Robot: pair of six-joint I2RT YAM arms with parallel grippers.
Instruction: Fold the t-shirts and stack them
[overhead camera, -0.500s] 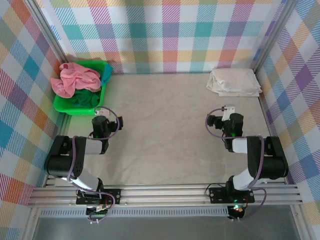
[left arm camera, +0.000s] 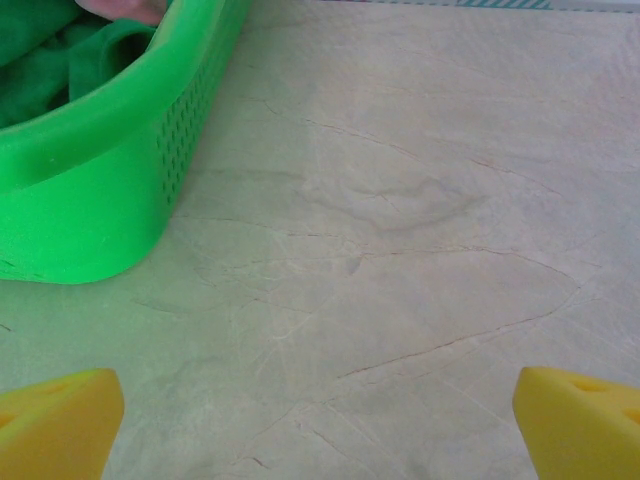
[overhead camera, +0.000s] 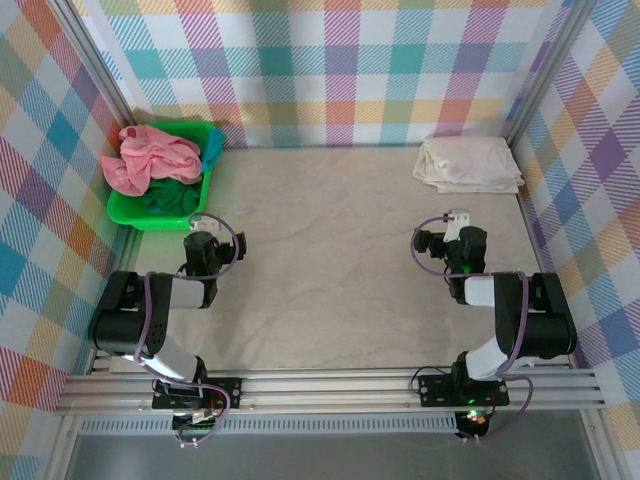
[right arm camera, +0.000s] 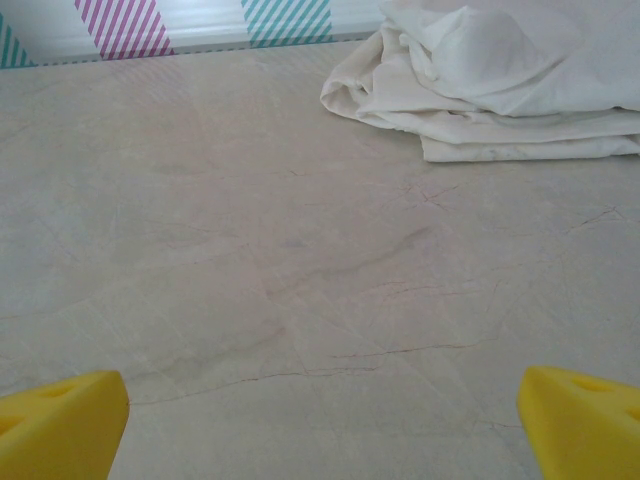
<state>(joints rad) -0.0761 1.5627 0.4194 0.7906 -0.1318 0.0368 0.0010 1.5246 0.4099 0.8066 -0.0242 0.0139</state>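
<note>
Left gripper point(left arm camera: 320, 428) and right gripper point(right arm camera: 322, 428) hang wide and empty, ready for you to fetch the pink shirt point(overhead camera: 150, 158) from the bin point(overhead camera: 150, 218).

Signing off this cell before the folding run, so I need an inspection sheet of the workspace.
Surface: pale table cover, faintly creased, bare between the arms.
Job's things: pink t-shirt heaped over dark green t-shirt in green bin, teal cloth at its far corner; cream-white t-shirt roughly folded, far right.
Clutter: nothing seen.
Grippers: left gripper open, empty, beside the bin; right gripper open, empty, facing the cream-white t-shirt.
Cables: purple cable looped at each wrist.
Surroundings: plaid walls; aluminium rails at near edge.
</note>
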